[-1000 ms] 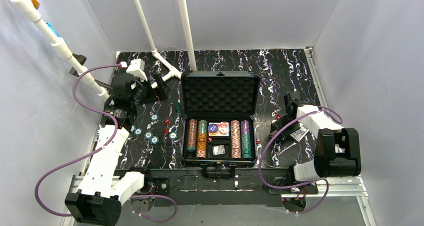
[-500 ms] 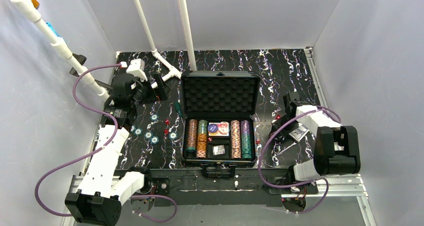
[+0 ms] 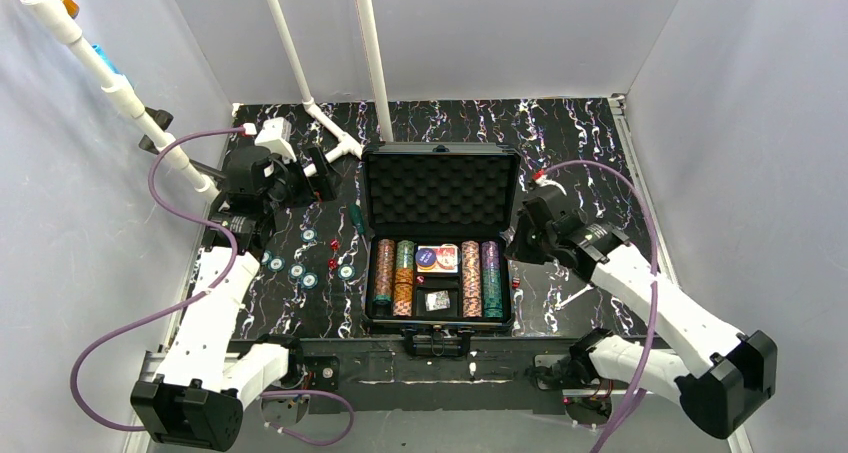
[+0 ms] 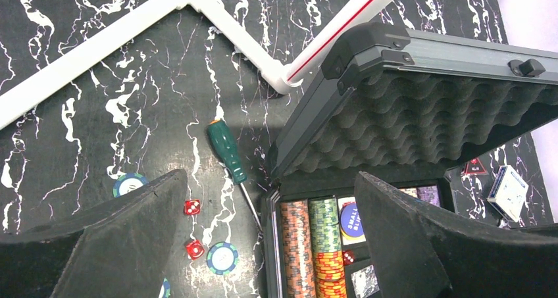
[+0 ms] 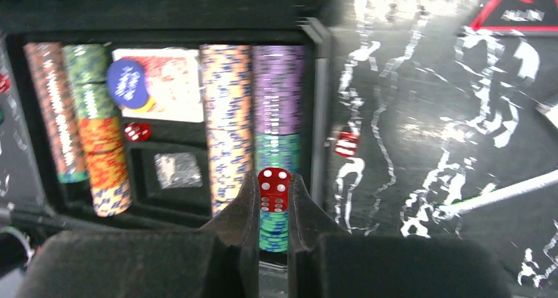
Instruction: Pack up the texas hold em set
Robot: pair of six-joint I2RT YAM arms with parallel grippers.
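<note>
Table [image 3: 580,133]: black top with white marble veining, filling the middle of the top view. It is boxed in by plain white walls [image 3: 500,33] at the back and on both sides. White pipes [image 3: 368,53] are run from the top of the frame down to the table, just upper left of the case.

Case [image 3: 440,188] is laid at frame centre with the lid propped open and egg-crate foam exposed. Rows of chips [image 3: 403,276] and a card deck [image 3: 437,259] are seated in the tray. Loose chips [image 3: 297,270] are scattered on the table left of the case. Two loose dice [image 4: 192,207] are seen there too, near a green-handled screwdriver [image 4: 226,150]. A second deck [image 4: 508,191] and the red triangle [image 5: 520,5] are left on the table right of the case. A stray die [image 5: 346,143] is seen on the table just outside the case's right wall.

Right pincer [image 5: 273,196] is clamped on a red die [image 5: 274,181], held over the lower end of the right-hand chip row. Left pincer [image 4: 271,186] is held wide apart with nothing gripped, above the table at the left of the top view.
</note>
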